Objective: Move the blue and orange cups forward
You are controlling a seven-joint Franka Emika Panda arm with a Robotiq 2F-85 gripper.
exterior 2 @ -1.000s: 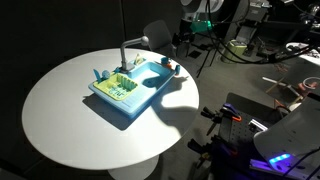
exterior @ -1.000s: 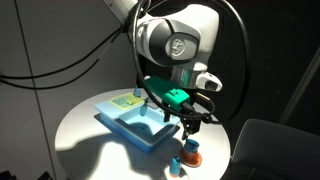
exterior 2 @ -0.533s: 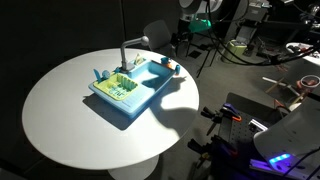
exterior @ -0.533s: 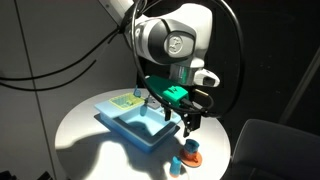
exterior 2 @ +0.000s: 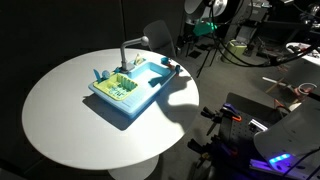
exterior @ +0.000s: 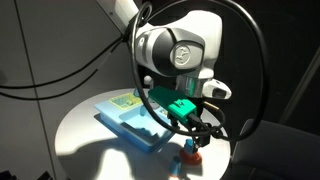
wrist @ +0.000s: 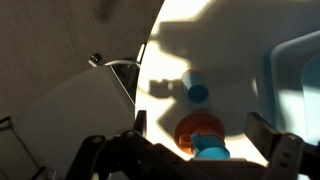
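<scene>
In the wrist view the orange saucer lies on the white table, with a light blue cup [wrist: 213,153] resting on it. Another light blue cup [wrist: 197,92] stands a little farther off. My gripper [wrist: 205,132] is open, its two dark fingers [wrist: 139,124] on either side of the orange saucer and above it, with nothing held. In an exterior view the gripper [exterior: 193,138] hangs just over the orange saucer [exterior: 190,154] near the table's edge. In an exterior view the cups [exterior 2: 172,66] sit beside the sink's corner, under the gripper [exterior 2: 184,48].
The light blue toy sink [exterior: 122,122] [exterior 2: 142,96] with a grey faucet [exterior 2: 126,52] and green pieces fills the middle of the round white table [exterior 2: 60,115]. The table's edge [wrist: 138,75] runs close to the cups. A dark chair [exterior: 272,150] stands beyond.
My gripper has come down and shifted over the orange saucer, still open. The cups and the sink have not moved.
</scene>
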